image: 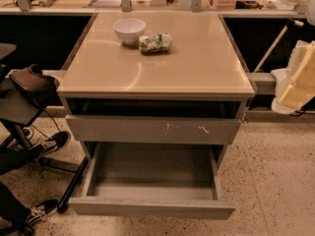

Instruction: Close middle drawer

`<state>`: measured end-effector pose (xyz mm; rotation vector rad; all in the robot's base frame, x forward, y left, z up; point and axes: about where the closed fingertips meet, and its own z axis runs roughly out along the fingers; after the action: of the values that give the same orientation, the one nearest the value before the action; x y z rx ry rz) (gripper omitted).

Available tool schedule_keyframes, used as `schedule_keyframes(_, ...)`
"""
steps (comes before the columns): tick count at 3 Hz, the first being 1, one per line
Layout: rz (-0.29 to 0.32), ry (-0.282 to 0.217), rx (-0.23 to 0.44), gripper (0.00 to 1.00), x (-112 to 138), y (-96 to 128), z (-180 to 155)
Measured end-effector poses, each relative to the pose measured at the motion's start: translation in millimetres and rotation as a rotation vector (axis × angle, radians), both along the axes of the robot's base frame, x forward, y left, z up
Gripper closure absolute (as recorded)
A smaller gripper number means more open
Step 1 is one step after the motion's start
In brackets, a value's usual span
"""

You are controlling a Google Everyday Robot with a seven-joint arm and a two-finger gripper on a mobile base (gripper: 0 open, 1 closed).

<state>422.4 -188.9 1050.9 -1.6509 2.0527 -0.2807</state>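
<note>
Camera view looks down on a cabinet [197, 63] with a beige, shiny top. The middle drawer [152, 173] is pulled far out toward me, over the speckled floor [270, 181], and only its bare grey bottom and walls show inside. Above it, the upper drawer front [123, 129], with two white scuff marks, stands out a little, with a dark gap over it. On the top, near the back, a white bowl [129, 30] stands upright; I cannot tell what is in it. A crumpled green and white packet [155, 42] lies just beside the bowl. The gripper [298, 80], white and yellowish, hangs at the right edge, well apart from the middle drawer; it is wide open. At the left are two dark shoes [54, 142].
</note>
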Motion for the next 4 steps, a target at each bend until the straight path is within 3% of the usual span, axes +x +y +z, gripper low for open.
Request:
schedule_keyframes(2, -0.013, 0.002, -0.007, 0.00, -5.4, -1.4, -5.9)
schedule_keyframes(3, -0.061, 0.076, -0.051, 0.00, -30.3, -22.9, -23.6)
schedule_keyframes(4, -0.078, 0.194, -0.079, 0.00, -59.0, -37.9, -51.8)
